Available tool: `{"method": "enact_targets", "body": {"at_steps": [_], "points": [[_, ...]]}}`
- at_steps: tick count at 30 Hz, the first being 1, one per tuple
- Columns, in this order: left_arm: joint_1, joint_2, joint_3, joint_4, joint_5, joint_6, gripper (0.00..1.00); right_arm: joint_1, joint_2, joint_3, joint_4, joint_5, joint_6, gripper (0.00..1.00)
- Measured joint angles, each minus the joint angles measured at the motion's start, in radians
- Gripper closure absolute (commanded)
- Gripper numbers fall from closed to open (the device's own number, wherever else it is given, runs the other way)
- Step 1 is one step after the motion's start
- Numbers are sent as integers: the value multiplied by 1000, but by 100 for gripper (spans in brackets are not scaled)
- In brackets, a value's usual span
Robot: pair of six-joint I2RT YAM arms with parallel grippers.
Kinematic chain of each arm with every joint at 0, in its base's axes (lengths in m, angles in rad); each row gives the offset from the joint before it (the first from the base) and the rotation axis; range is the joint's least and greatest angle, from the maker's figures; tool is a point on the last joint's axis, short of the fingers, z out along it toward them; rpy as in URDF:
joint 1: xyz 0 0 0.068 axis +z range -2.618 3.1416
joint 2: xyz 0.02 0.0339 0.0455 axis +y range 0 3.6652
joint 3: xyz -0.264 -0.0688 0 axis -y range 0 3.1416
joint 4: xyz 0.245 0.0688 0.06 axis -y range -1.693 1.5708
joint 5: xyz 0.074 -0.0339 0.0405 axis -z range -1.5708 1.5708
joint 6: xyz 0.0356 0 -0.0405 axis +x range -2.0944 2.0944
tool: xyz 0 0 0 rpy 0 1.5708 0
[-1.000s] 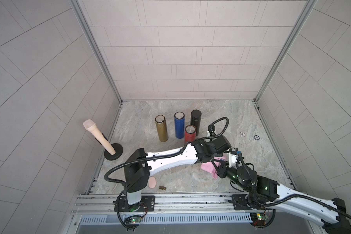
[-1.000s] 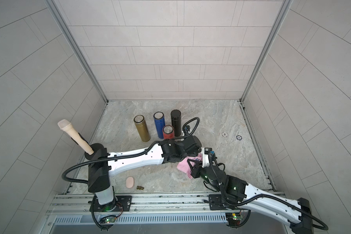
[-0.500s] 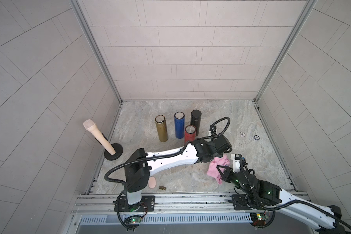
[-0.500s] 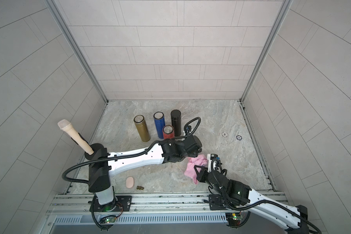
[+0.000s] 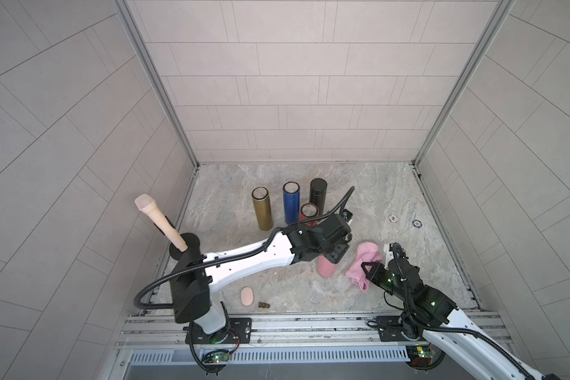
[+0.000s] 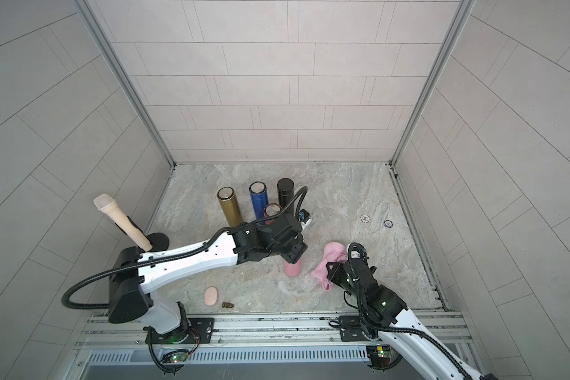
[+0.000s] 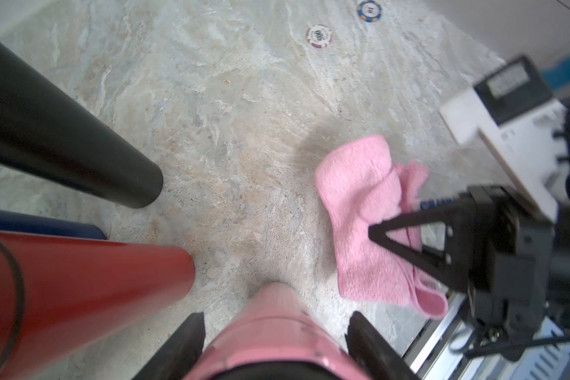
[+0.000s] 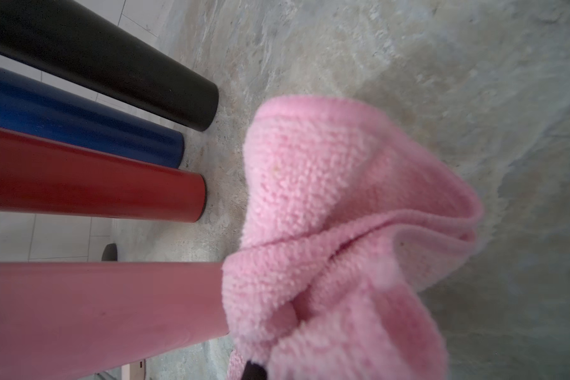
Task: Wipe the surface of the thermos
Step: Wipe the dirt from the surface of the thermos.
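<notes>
The top of the pink thermos (image 5: pixel 325 269) is hidden under the left arm (image 5: pixel 244 260) in both top views. The left gripper (image 7: pixel 275 342) reaches down and squeezes it. It stands mid-floor. At its 3 o'clock, the right gripper (image 5: pixel 363 265) sits low and pinches one pink cloth (image 5: pixel 366 252). Four more bottles (image 5: pixel 291 205) stand at 11 o'clock. Two chips (image 5: pixel 392 217) lie at 2 o'clock.

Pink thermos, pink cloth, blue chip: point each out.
Pink thermos (image 5: pixel 325 269): in a top view, lower body.
Pink cloth (image 5: pixel 364 253): in a top view, upper fold.
Blue chip (image 7: pixel 369 10): left wrist view, face centre.
</notes>
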Motion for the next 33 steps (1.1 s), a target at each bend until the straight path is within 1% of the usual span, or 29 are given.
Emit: {"method": "enact_targets", "body": {"at_steps": [3, 5, 10, 12, 15, 18, 22, 28, 33], "points": [[9, -84, -118, 84, 62, 90, 100, -107, 60, 11, 96, -141, -24, 100], [9, -113, -168, 134, 87, 137, 100, -145, 112, 24, 158, -226, -39, 100], [9, -155, -266, 290, 108, 205, 100, -159, 303, 95, 273, -425, -84, 100], [9, -166, -288, 335, 112, 224, 100, -158, 376, 129, 290, -489, -110, 100], [9, -167, -289, 370, 121, 244, 100, -158, 439, 166, 283, -556, -158, 100], [14, -162, -285, 385, 140, 258, 100, -159, 477, 198, 282, -608, -187, 100], [30, -129, -265, 373, 164, 269, 100, -159, 473, 247, 272, -647, -198, 100], [40, -100, -249, 354, 188, 268, 100, -170, 424, 355, 223, -657, -220, 100], [40, -101, -249, 354, 190, 268, 100, -170, 420, 339, 240, -657, -223, 100]]}}
